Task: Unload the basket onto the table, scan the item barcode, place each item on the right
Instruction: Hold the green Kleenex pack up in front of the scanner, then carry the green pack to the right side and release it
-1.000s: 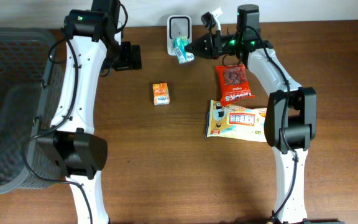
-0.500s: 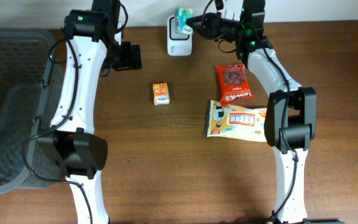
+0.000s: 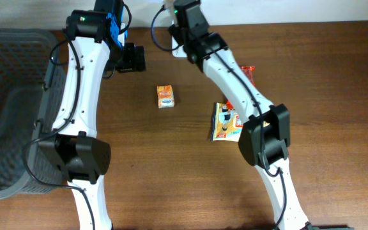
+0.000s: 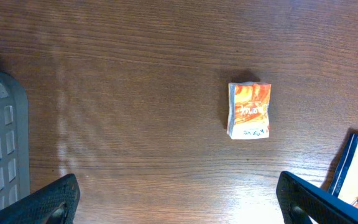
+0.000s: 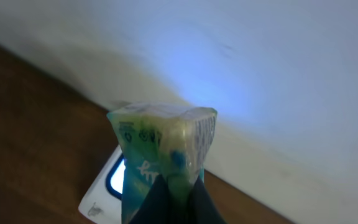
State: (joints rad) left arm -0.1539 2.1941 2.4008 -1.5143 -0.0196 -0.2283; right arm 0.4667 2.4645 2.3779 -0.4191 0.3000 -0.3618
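Observation:
A teal-green packet [image 5: 163, 155] stands upright in the right wrist view, with my right gripper [image 5: 174, 198] shut on its lower edge. Just behind and below the packet is the white scanner [image 5: 104, 190], its window glowing blue, against a pale wall. From overhead, the right wrist covers most of the scanner [image 3: 177, 46] at the table's back edge, and the packet is hidden there. My left gripper [image 4: 179, 202] hangs open over bare wood, left of and farther back than a small orange box [image 4: 249, 110].
A grey mesh basket [image 3: 11, 108] fills the left side. The orange box [image 3: 165, 96] lies mid-table. A yellow printed packet [image 3: 225, 121] and a red snack bag [image 3: 248, 70] lie partly under the right arm.
The right arm has swung left and back with the packet, from beside the scanner to above it, and now lies across the red bag. The left arm has not moved.

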